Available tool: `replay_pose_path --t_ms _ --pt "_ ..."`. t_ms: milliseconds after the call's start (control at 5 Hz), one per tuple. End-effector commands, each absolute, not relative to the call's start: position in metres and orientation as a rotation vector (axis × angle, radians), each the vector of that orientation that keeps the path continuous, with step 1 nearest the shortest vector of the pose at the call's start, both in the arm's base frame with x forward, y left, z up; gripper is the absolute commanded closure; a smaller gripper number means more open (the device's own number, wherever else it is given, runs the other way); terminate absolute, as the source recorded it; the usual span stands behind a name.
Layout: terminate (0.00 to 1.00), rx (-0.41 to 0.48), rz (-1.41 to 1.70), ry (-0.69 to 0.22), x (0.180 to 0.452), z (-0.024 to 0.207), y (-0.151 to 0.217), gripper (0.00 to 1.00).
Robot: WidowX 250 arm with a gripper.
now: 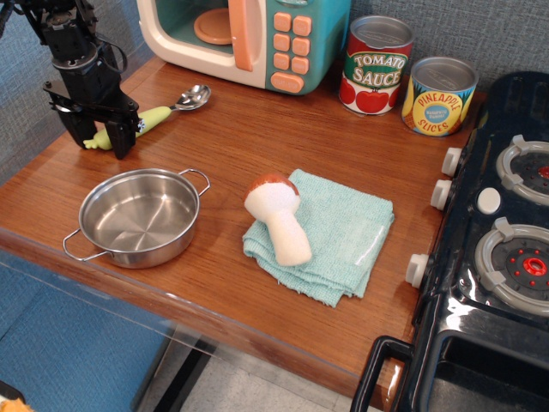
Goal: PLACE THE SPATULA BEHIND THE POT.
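The spatula (159,114) lies on the wooden counter behind the pot, its silver head (196,96) pointing right toward the toy microwave and its yellow-green handle running left. My gripper (105,140) is down at the counter over the handle's left end, with one black finger on each side of it. The fingers stand wider apart than the handle, and its tip shows between them. The pot (138,215), shallow shiny steel with two wire loop handles, sits empty in front of the gripper near the counter's front left edge.
A white mushroom toy (278,218) lies on a folded teal cloth (343,236) mid-counter. A toy microwave (257,39) stands at the back, with a tomato sauce can (375,66) and a pineapple can (437,96) beside it. A black toy stove (506,223) fills the right.
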State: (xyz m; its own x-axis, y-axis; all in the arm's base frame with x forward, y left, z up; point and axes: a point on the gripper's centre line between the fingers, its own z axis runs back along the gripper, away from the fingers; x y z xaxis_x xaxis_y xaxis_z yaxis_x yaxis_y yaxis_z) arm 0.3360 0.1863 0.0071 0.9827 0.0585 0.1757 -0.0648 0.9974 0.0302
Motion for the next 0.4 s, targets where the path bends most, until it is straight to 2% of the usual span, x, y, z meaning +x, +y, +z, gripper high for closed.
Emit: replay_pose_path --t_ms 0,200 --pt "0.00 0.069 0.087 -0.177 0.326 0.024 0.188 1.00" --pt "0.00 0.138 0.075 -0.227 0.322 0.061 0.177 1.00"
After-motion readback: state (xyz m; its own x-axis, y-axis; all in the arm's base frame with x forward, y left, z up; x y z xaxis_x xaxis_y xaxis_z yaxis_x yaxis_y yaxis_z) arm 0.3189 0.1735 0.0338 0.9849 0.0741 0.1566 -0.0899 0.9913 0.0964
